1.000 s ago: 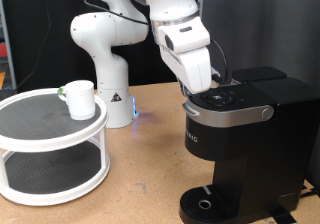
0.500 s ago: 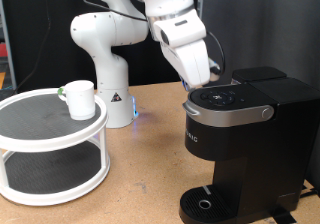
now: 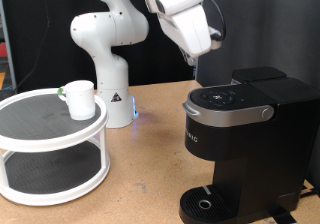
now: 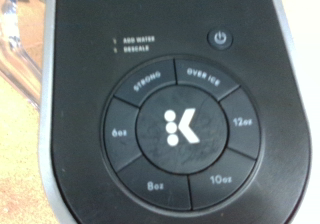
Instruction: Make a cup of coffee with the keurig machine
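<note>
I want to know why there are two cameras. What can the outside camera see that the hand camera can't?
Only the exterior view shows the cup on the round white shelf, the robot arm, the pincer above the machine, and the empty drip tray. Only the wrist view clearly shows the round K button, the size buttons around it, and the power button. Both show the keurig machine lid.

Dark backdrop [image 3: 40, 24] behind a wooden tabletop [image 3: 140, 174].

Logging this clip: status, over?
Claw above keurig machine, holding nothing seen. Cup on round shelf, not under spout. Nothing in the way.
</note>
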Controlling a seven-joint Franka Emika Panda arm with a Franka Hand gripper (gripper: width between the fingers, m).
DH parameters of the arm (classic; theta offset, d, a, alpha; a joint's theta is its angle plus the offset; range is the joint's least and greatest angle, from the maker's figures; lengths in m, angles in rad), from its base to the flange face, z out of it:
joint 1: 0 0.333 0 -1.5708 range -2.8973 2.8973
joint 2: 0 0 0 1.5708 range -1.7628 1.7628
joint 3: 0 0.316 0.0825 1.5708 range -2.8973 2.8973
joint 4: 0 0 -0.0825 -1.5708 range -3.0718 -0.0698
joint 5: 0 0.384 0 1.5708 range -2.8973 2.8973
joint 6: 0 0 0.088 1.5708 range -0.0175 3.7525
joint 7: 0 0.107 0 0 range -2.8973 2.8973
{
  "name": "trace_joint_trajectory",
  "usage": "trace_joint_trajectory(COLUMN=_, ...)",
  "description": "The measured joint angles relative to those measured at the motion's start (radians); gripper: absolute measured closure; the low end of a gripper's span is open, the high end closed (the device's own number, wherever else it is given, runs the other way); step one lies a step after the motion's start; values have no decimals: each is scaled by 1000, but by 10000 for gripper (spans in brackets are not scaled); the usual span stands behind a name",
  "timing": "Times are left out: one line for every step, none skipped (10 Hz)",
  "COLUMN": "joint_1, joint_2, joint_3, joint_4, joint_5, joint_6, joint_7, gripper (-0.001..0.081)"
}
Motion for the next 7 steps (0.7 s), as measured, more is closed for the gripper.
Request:
trace_joint_trajectory(joint_1=0, joint_2=0, joint_3=-2, joint_4=12, joint_5=4, joint_6=-18, joint_7=0, gripper=799)
trace_joint_trajectory(joint_1=0, joint_2=0, joint_3=-2, joint_4=10, joint_5=3, joint_6=-17, joint_7=0, gripper=799)
trace_joint_trajectory(joint_1=0, joint_2=1, joint_3=-2, joint_4=7, joint_5=-1, joint_6=-16, joint_7=33, gripper=799)
trace_joint_trajectory(joint_1=-2, joint_2=0, joint_3=-2, joint_4=3, joint_5=-1, joint_6=-13, joint_7=98, gripper=799)
trace_joint_trajectory(joint_1=-6, joint_2=-3, joint_3=-2, joint_4=-1, joint_5=0, joint_6=-12, joint_7=150, gripper=799)
trace_joint_trajectory(joint_1=-11, joint_2=-12, joint_3=-5, joint_4=-7, joint_5=7, joint_6=-14, joint_7=171, gripper=799)
trace_joint_trajectory(joint_1=-16, joint_2=-31, joint_3=-16, joint_4=-15, joint_5=13, joint_6=-38, joint_7=156, gripper=799)
